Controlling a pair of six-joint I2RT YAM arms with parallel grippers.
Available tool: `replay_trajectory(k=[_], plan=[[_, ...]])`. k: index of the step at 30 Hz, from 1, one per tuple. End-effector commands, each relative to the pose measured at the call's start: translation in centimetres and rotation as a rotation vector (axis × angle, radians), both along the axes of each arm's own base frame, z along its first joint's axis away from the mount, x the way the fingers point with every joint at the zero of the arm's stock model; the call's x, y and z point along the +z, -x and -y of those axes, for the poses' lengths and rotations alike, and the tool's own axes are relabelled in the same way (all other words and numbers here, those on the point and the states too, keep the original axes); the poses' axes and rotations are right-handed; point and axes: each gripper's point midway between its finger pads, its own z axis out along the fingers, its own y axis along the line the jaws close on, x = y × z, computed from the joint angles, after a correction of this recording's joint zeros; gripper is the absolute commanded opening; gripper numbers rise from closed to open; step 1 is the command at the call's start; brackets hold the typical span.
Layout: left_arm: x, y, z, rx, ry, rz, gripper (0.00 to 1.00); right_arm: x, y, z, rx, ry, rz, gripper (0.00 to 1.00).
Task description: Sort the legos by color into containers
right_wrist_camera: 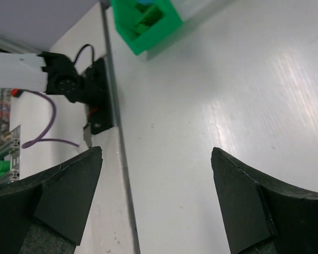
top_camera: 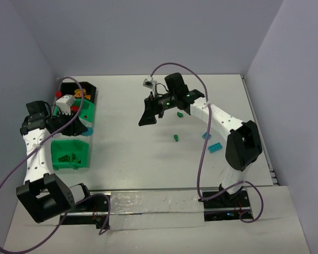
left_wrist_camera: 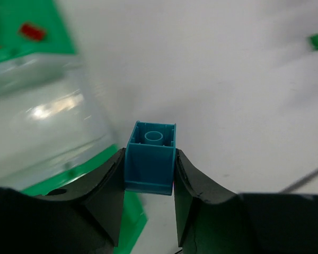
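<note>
My left gripper (left_wrist_camera: pixel 149 172) is shut on a teal-blue lego (left_wrist_camera: pixel 150 161), hollow underside facing the camera. In the top view the left gripper (top_camera: pixel 82 129) hangs over the row of containers, between a middle green bin (top_camera: pixel 86 112) and a near green bin (top_camera: pixel 69 154) that holds green legos. The black bin (top_camera: pixel 88 90) stands at the far end. Out over mid-table my right gripper (top_camera: pixel 148 114) is open, and nothing lies between its fingers (right_wrist_camera: pixel 74 174). Loose on the table are two green legos and two blue legos (top_camera: pixel 215 147).
A red lego (left_wrist_camera: pixel 32 32) lies in a green bin (left_wrist_camera: pixel 21 16) at the upper left of the left wrist view. The right wrist view shows a green bin (right_wrist_camera: pixel 146 18) far off and the table's front edge. The right arm's purple cable (top_camera: pixel 201 159) loops over the table.
</note>
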Motion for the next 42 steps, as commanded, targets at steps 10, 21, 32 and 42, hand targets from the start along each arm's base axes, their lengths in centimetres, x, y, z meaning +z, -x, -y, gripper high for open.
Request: replay_trajectory(k=[10, 21, 32, 42], plan=[[-1.5, -5.0, -13.3, 0.486, -0.393, -0.007, 0.02, -1.2, -3.7, 2.9, -0.198, 0.084, 0.066, 0.9], [-3.7, -6.3, -14.5, 0.506, -0.419, -0.04, 0.14, -2.4, -4.9, 3.6, -0.253, 0.135, 0.066, 0.89], [-0.1, -7.9, -10.2, 0.3, -0.327, 0.104, 0.8, -3.7, -7.4, 5.7, -0.384, 0.209, 0.077, 0.88], [1.5, -8.0, 10.3, -0.176, -0.197, 0.268, 0.77, -5.8, -11.8, 13.6, -0.664, 0.296, 0.033, 0.86]])
